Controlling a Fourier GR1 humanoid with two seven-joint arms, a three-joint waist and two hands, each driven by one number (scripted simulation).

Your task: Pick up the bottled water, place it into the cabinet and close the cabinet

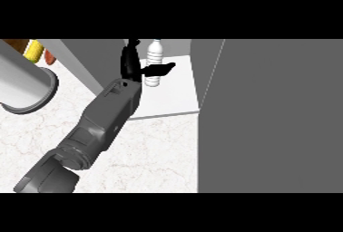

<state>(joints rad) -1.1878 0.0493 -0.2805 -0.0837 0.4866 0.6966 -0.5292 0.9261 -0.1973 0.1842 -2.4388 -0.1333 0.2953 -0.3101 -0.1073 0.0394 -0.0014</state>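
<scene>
Upright on white cabinet shelf [175,99]: clear plastic water bottle with white cap [155,52], near grey cabinet door [268,113]. Left robot hand [134,68] unclenched, fingers straight up beside bottle, thumb crossing its front. White marble counter [157,154] below.

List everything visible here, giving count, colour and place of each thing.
clear plastic water bottle with white cap: one, whitish, upright on the shelf
cabinet shelf: one, white, top centre
cabinet door: one, grey, right side
large round pot: one, grey, left edge
small yellow item: one, yellow, top left corner
small orange item: one, orange, beside it
marble counter: one, white, foreground
left forearm: one, grey, from lower left
left hand: one, black, open beside the bottle
</scene>
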